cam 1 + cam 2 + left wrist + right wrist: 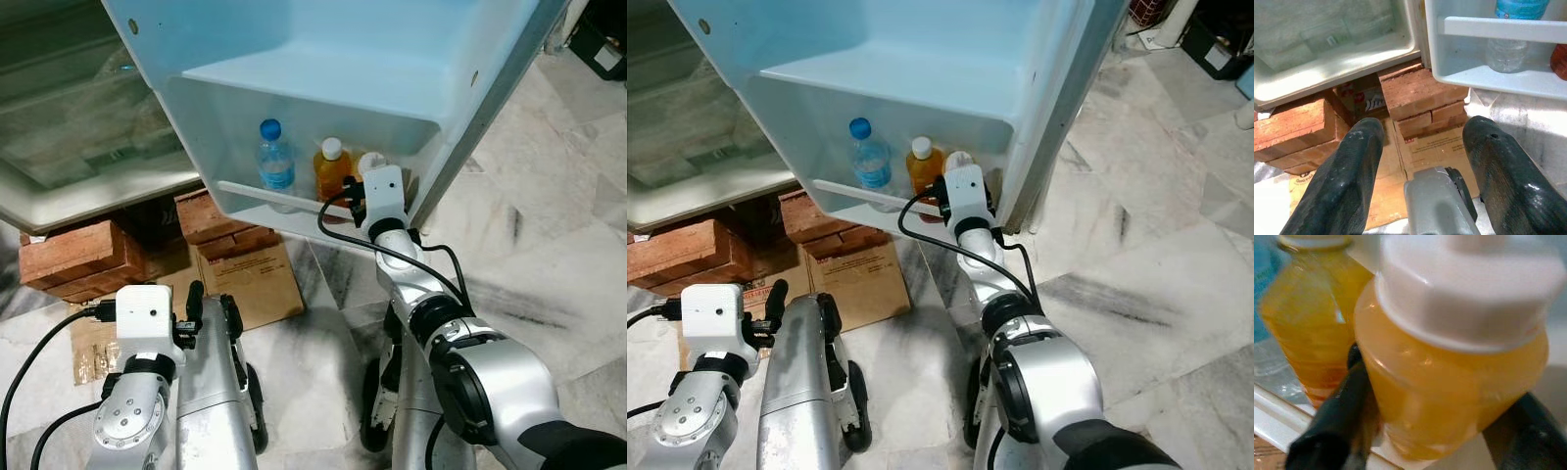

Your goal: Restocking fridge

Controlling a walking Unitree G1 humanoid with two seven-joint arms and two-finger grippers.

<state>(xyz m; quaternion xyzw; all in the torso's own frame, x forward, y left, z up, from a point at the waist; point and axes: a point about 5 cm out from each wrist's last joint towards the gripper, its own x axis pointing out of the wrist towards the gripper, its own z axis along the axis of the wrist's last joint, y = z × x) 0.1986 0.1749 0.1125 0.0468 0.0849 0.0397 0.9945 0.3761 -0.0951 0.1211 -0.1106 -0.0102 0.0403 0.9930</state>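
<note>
The open fridge door [323, 59] carries a low shelf [255, 189] holding a blue-capped water bottle [276, 162] and an orange juice bottle [331, 171] with a white cap. Just right of them, inside the shelf, is a second orange juice bottle [1449, 367] with a white cap [370, 163]. My right gripper [1444, 396] is shut on it, one black finger [1332, 421] on each side. My left gripper [1425, 129] hangs low and open over the cardboard, holding nothing.
The fridge body [78, 117] stands on red bricks [73, 257], with more bricks [216, 220] under the door. Flattened cardboard [250, 279] lies on the marble floor [549, 245], which stretches out to the right.
</note>
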